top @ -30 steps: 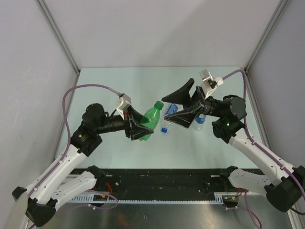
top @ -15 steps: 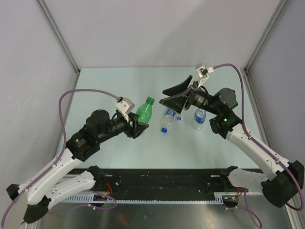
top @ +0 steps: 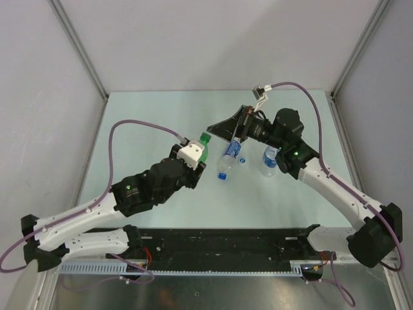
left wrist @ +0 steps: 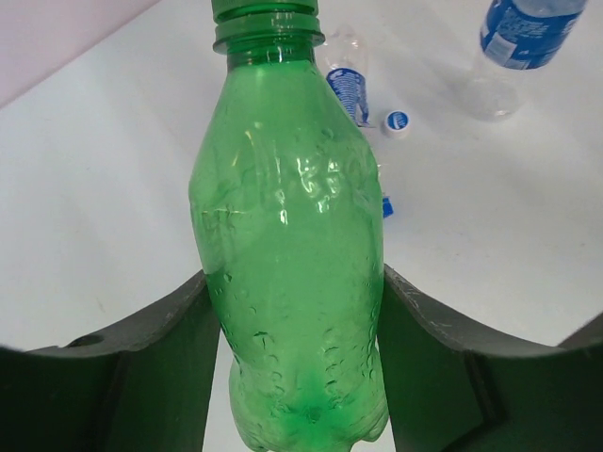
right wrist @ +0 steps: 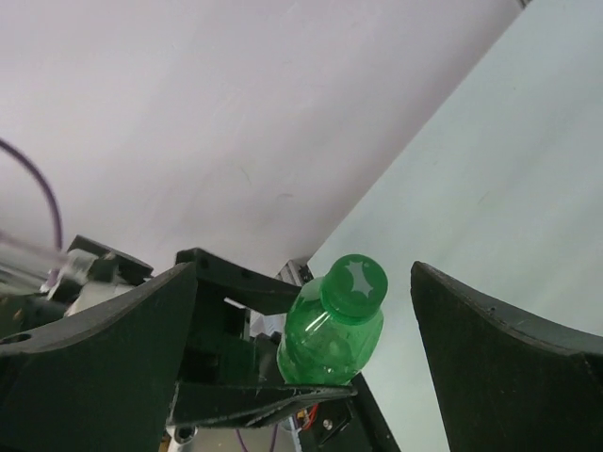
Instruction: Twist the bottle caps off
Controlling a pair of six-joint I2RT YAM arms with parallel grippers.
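Observation:
My left gripper [left wrist: 294,278] is shut on the lower body of the green bottle [left wrist: 287,235], which it holds off the table, tilted towards the right arm. The green cap [right wrist: 353,282] is on the bottle's neck. My right gripper [right wrist: 301,268] stands wide open, one finger on each side of that cap and clear of it. In the top view the green bottle [top: 201,147] peeks out from under the left wrist, and the right gripper [top: 216,132] hangs just beyond the green cap [top: 205,136].
A clear blue-labelled bottle [top: 227,161] lies on the table, its blue cap [top: 223,175] pointing to the near side. A small white cap [left wrist: 397,121] lies loose beside it. Another clear bottle [top: 270,160] stands upright under the right arm. Walls close in left, right and back.
The left arm has swung the green bottle round, its neck turned up towards the right arm. The right gripper has opened wide and moved left up to the green cap.

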